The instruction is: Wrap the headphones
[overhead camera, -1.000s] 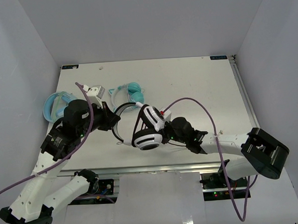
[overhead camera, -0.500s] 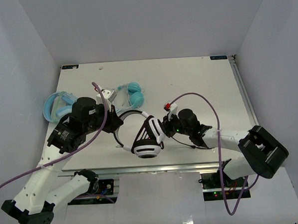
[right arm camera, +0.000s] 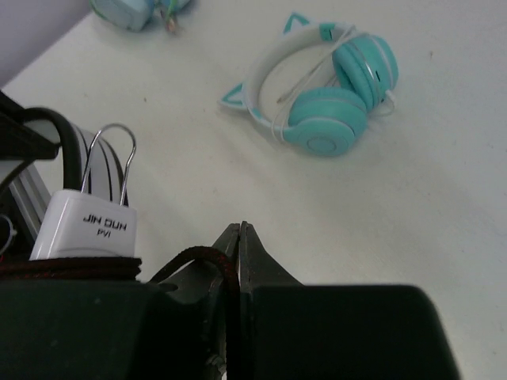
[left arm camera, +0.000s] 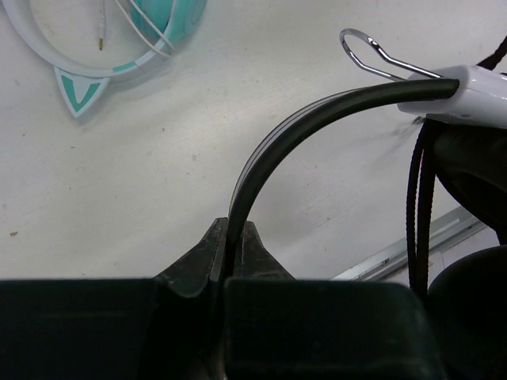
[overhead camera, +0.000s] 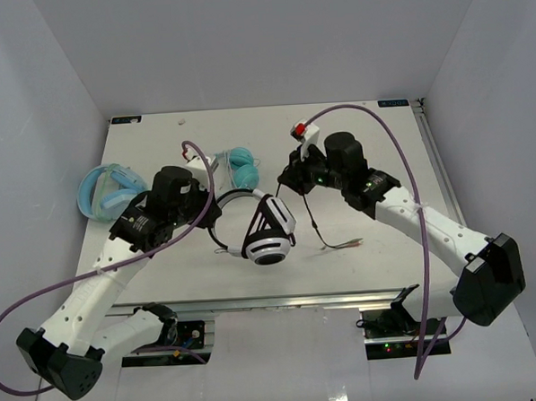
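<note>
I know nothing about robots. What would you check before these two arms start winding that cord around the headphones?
1. Left gripper clamped on the headband: ok.
2. Right gripper pinched shut on the cable: ok.
3. Plug end lying loose on the table, free to follow: ok.
4. Teal cat-ear headphones apart from the cable: ok.
5. No snag in the cable near the earcup: cannot tell.
</note>
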Robot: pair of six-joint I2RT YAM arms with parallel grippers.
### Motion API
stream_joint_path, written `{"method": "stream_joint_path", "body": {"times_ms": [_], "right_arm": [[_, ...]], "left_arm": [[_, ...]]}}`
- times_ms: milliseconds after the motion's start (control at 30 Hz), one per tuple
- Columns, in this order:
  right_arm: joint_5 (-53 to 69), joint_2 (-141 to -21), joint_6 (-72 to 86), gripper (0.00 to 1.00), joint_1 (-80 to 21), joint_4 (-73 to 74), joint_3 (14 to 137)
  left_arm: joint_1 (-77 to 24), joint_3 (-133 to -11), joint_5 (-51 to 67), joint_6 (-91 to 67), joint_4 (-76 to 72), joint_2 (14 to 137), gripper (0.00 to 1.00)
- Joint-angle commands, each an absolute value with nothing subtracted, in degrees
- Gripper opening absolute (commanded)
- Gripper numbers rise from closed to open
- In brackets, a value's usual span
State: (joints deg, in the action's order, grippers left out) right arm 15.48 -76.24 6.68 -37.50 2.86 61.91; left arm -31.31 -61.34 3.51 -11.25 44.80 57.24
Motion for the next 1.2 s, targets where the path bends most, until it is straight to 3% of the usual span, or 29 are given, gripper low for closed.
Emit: {"method": "stream_joint_path", "body": {"times_ms": [0, 200, 467, 633, 1033, 1167], "right_arm": [[15.1, -80.2, 1.7, 0.08, -36.2, 17.9, 72.7], [11.8, -81.9, -1.3, 0.08, -36.2, 23.5, 75.5], [13.0, -83.2, -1.9, 0.08, -36.2, 26.0, 79.7], [13.3, -82.7, -1.8, 0.08, -36.2, 26.4, 80.0], [14.4, -86.1, -0.7, 0.08, -36.2, 27.1, 85.0], [16.3, -86.5, -0.5, 0.08, -36.2, 27.5, 86.0]], "left_arm": [[-31.8, -61.6, 4.6, -11.7, 42.4, 59.1, 0.00], [-32.7, -63.7, -1.9, -9.9, 41.0, 67.4, 0.00], [-41.3, -65.1, -24.2, -9.2, 39.2, 74.9, 0.00], [-43.3, -65.7, -31.1, -9.7, 38.8, 76.1, 0.00], [-45.4, -62.1, -25.7, -2.1, 30.9, 71.5, 0.00], [-45.4, -61.6, -30.0, -2.1, 30.4, 73.5, 0.00]]}}
